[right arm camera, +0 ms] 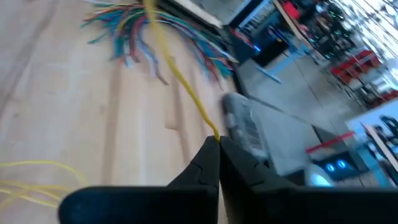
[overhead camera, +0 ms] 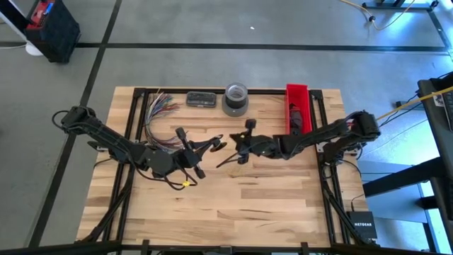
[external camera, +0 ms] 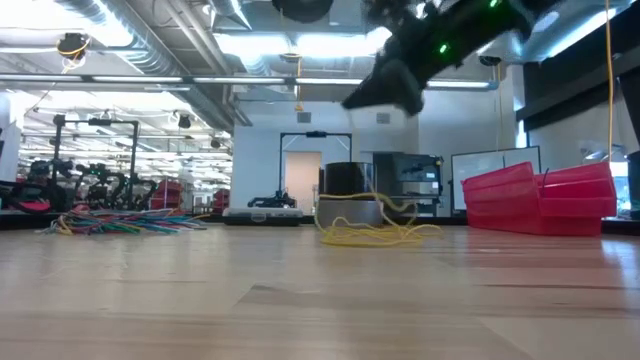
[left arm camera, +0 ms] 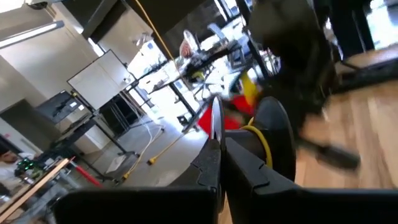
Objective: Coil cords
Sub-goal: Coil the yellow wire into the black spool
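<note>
Above mid-table, right gripper (right arm camera: 217, 142) pinches the yellow cord (right arm camera: 180, 81).

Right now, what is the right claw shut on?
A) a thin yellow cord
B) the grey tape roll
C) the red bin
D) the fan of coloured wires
A: in the right wrist view the right claw is shut, with the thin yellow cord running out from between its fingertips.
</note>
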Controlling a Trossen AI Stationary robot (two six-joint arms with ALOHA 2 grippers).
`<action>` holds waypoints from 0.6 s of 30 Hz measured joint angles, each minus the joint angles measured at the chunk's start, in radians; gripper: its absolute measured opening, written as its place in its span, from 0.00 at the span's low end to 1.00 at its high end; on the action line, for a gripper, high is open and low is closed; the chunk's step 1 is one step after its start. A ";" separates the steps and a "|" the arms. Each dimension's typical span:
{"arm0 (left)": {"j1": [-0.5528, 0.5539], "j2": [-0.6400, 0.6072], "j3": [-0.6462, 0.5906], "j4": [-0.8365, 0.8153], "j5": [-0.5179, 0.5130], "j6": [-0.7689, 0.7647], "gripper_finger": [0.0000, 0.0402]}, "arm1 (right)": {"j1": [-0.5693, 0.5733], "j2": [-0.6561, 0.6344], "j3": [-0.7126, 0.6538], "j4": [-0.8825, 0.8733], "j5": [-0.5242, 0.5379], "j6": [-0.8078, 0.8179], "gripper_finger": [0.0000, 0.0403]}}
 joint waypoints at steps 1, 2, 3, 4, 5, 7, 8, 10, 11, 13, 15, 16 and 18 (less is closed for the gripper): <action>0.005 0.000 0.000 -0.020 0.000 -0.010 0.00 | 0.000 -0.025 0.000 -0.022 0.011 0.018 0.02; 0.011 0.000 0.000 -0.038 0.000 -0.025 0.00 | 0.000 -0.050 0.000 -0.040 0.020 0.041 0.02; 0.019 0.001 0.000 -0.053 0.000 -0.035 0.00 | 0.000 -0.075 0.000 -0.066 0.030 0.059 0.02; 0.028 0.001 0.000 -0.065 0.000 -0.048 0.01 | 0.000 -0.098 0.000 -0.094 0.043 0.073 0.03; 0.036 0.001 0.000 -0.079 0.001 -0.054 0.00 | 0.000 -0.118 0.000 -0.110 0.054 0.088 0.03; 0.054 0.001 0.000 -0.123 0.023 -0.069 0.00 | 0.000 -0.163 0.000 -0.159 0.073 0.118 0.01; 0.065 0.001 0.000 -0.149 0.051 -0.075 0.00 | 0.000 -0.180 0.000 -0.170 0.076 0.137 0.01; 0.086 0.001 0.000 -0.197 0.092 -0.103 0.00 | 0.000 -0.210 0.000 -0.189 0.076 0.170 0.01; 0.098 0.001 0.000 -0.215 0.109 -0.121 0.01 | 0.000 -0.222 0.000 -0.191 0.076 0.187 0.01; 0.122 0.001 0.000 -0.247 0.132 -0.152 0.00 | 0.000 -0.238 0.000 -0.188 0.072 0.212 0.01; 0.143 0.002 0.000 -0.272 0.139 -0.178 0.00 | 0.000 -0.243 0.000 -0.186 0.029 0.237 0.01; 0.152 0.002 -0.001 -0.275 0.138 -0.188 0.00 | 0.000 -0.243 0.000 -0.185 0.000 0.250 0.01; 0.169 0.002 -0.001 -0.279 0.138 -0.217 0.00 | 0.000 -0.237 -0.001 -0.163 -0.067 0.278 0.01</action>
